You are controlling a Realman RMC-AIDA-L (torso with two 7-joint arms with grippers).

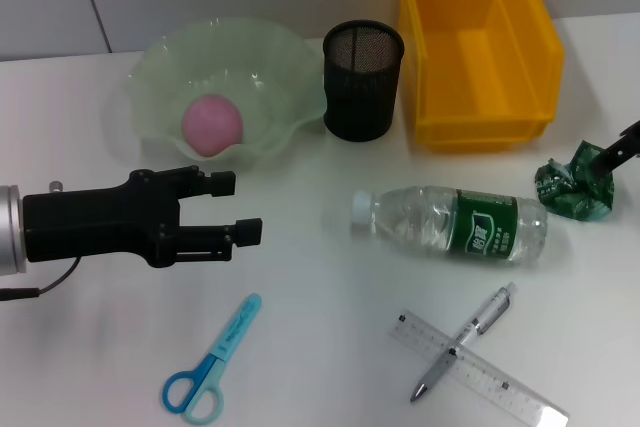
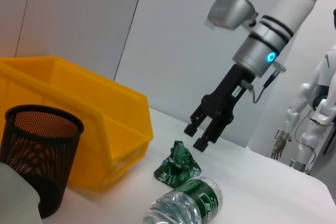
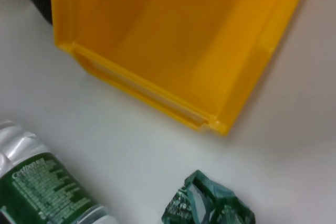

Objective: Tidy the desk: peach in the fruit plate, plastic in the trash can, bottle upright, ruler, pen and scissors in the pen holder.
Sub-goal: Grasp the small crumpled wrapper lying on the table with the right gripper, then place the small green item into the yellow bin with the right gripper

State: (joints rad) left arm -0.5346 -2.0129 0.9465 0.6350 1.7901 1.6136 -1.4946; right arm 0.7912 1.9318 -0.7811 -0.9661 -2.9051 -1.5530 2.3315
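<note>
Just below the right gripper (image 2: 206, 135), whose open fingers grasp nothing, lies the plastic (image 2: 178, 163); left gripper (image 1: 228, 209) open, empty.

Overhead head view, two low wrist views

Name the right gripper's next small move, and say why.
Probably lower the open right gripper and close on the crumpled green plastic wrapper: it hangs just above the wrapper, which lies on the white desk beside the yellow plastic bin.
</note>
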